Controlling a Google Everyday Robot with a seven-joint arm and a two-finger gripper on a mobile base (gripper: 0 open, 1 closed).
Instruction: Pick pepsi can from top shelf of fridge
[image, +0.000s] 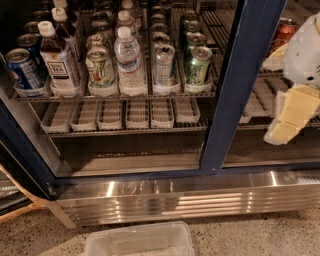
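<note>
obs: the large commercial drinks fridge, dark blue door frame, fills most of the frame. one blue frame post runs from the upper right down to centre. its ribbed stainless-steel base panel spans the lower third, above a speckled stone floor.

the top shelf, a metal wire rack fitted with clear plastic lane trays, crosses the upper half of the frame left of the post. just below it is the lower wire rack, carrying a row of clear ribbed trays.

my gripper, pale yellow under a white arm housing, hangs at the right edge of the frame. it is right of the blue post and well apart from the drink rows. released or clenched: released.

a clear plastic bin lies on the floor at bottom centre, cut off by the frame edge.

front row on the top shelf, left to right:
- the blue aluminium pepsi can, upright, far upper left, front of the leftmost lane
- just beside it, a brown tea bottle with white cap
- a green-white can
- a clear water bottle
- a silver can
- a green can, nearest the post

more drinks stand in rows behind these. a red cola can shows at upper right, above my gripper.
</note>
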